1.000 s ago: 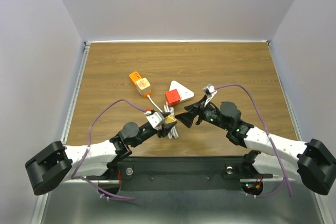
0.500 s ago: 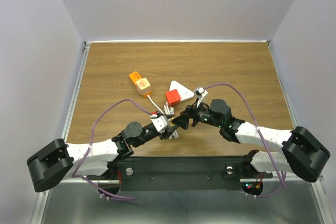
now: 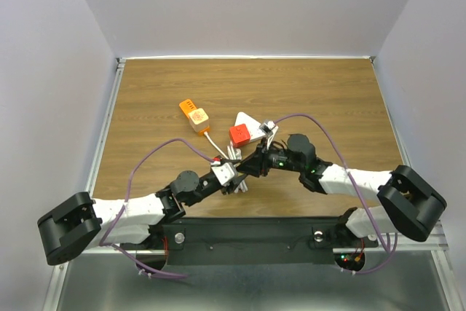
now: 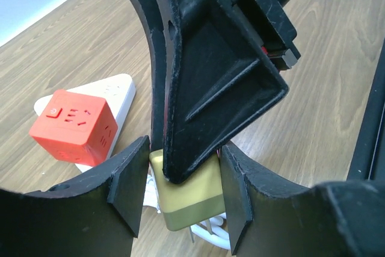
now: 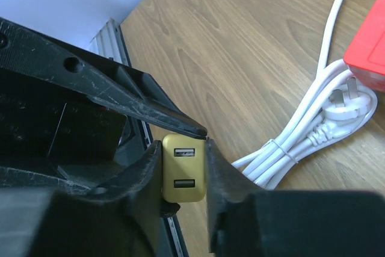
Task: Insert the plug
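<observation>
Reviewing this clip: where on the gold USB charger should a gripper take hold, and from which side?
Grip the gold charger mid-body across its two flat, parallel side walls, coming in from the USB-port face, as the right gripper does. The body is boxy and smooth, so flat pads seat squarely there, and the far end probably stays free for the socket.

Left arm point(image 3: 138, 213) and right arm point(image 3: 357, 180) had white shells, black round joints and blocky black shoulders. A purple cable point(image 3: 156, 151) looped along each arm. Small green lights showed near the right wrist. Claw fingers point(image 4: 129, 188) were matte black moulded plastic, ribbed, with small round holes.
</observation>
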Robot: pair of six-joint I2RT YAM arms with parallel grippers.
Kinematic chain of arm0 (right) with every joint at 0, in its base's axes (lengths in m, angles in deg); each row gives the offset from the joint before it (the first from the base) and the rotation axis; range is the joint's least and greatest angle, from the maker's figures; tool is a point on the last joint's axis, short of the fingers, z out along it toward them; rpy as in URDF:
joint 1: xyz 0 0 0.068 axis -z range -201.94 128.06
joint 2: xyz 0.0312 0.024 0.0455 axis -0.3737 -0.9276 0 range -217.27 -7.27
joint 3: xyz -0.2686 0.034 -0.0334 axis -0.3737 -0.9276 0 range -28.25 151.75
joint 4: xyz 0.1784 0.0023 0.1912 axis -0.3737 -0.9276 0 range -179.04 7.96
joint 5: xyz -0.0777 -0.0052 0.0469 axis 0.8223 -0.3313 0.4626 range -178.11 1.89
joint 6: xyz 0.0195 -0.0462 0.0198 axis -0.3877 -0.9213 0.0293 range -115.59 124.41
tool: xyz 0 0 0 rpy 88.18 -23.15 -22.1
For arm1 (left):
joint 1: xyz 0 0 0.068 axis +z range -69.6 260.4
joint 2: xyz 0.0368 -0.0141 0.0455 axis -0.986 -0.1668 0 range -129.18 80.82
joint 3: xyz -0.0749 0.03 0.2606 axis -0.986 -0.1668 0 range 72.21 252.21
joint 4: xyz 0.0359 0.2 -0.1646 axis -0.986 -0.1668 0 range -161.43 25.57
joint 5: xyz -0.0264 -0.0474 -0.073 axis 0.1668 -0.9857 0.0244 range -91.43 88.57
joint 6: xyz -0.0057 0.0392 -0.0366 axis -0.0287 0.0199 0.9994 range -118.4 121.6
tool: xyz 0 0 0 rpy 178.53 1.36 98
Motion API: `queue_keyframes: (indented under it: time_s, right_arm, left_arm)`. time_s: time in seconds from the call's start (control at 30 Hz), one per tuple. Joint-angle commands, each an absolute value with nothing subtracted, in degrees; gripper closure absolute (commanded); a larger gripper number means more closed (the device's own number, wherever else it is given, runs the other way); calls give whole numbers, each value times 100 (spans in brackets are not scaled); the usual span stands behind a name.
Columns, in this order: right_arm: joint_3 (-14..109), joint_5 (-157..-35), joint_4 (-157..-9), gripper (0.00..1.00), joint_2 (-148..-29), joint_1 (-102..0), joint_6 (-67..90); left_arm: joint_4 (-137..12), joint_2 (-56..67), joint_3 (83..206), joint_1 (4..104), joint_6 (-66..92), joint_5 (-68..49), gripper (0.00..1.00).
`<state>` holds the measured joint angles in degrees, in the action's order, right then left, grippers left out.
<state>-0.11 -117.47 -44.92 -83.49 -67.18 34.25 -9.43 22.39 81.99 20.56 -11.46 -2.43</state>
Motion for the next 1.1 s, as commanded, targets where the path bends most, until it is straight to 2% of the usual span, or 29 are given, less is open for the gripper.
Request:
queue_keyframes:
  time_s: [0.0, 0.07, 0.1, 0.27, 0.33, 0.43, 0.47, 0.5, 0.57, 0.8, 0.93, 1.07]
  right_arm:
    - [49, -12440, -4302, 78, -8408, -6747, 3323]
    - [14, -12555, -4249, 88, -8382, -6747, 3323]
    - [5, -12555, -4223, 99, -8338, -6747, 3315]
    - [-56, -12266, -4214, 100, -8031, -6747, 3253]
    - [-65, -11951, -4240, 99, -7804, -6747, 3175]
    - [-4, -11467, -4380, 100, -7531, -6738, 2973]
    - [49, -11343, -4468, 100, -7486, -6730, 2911]
    - [93, -11255, -4599, 100, -7459, -6703, 2858]
    - [224, -11009, -4793, 99, -7424, -6659, 2709]
    - [374, -10438, -5013, 100, -7424, -6431, 2462]
    - [374, -9832, -5250, 100, -7188, -6343, 2313]
    - [304, -8848, -5444, 100, -6801, -6290, 2120]
  left_arm:
    - [-142, 2387, 8452, 2054, -1325, 243, 100]
    - [-72, 2413, 8443, 2054, -1360, 279, 100]
    - [-45, 2431, 8443, 2054, -1360, 279, 100]
    - [-10, 2510, 8416, 2054, -1281, 393, 98]
    - [-27, 2545, 8416, 2054, -1150, 472, 70]
    - [-97, 2563, 8408, 2054, -1053, 472, 55]
    - [-124, 2572, 8416, 2054, -992, 481, 47]
    - [-167, 2572, 8425, 2054, -965, 472, 27]
    - [-220, 2572, 8425, 2054, -895, 481, 14]
    - [-229, 2642, 8364, 2054, -780, 709, 4]
    - [-536, 2721, 8504, 2054, -361, 1349, 3]
    - [-967, 2468, 8855, 2054, 543, 2684, 3]
